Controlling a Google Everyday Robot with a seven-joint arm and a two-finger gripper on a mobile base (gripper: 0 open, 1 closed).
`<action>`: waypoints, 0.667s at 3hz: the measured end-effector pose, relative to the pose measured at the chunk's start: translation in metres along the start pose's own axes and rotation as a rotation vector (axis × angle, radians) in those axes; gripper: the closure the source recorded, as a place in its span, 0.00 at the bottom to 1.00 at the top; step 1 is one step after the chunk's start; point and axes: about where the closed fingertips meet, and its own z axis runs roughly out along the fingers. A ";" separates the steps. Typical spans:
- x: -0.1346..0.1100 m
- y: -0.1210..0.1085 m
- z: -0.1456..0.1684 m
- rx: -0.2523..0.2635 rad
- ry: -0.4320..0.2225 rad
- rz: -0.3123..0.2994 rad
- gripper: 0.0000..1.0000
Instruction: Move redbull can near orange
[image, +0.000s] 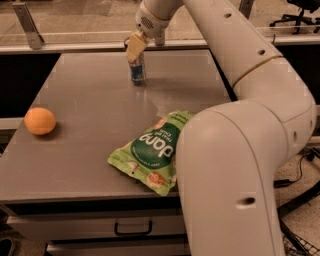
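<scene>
Largest, across the right half: white robot arm (235, 170), bulky in the near foreground, bending up and back to the left toward the far side of the table. Under it: grey table (85, 145), flat top, with a drawer front and dark handle (133, 231) below the near edge. Near the front middle of the top, lying flat: green snack bag (150, 152), right end hidden behind the arm. At the left edge, well apart from bag and can: orange (40, 121), resting on the surface. At the far side, at the arm's tip: gripper (136, 49), tan at its end, down at the top of the can and overlapping its upper rim in this view; clenched or released, cannot tell. Directly beneath, upright near the far edge of the table: redbull can (137, 74), blue and silver, base on the surface, well apart from the orange, a wide bare stretch of tabletop between the two.
</scene>
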 end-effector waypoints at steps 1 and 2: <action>-0.011 0.034 -0.015 -0.062 -0.029 -0.092 1.00; -0.023 0.073 -0.021 -0.129 -0.055 -0.178 1.00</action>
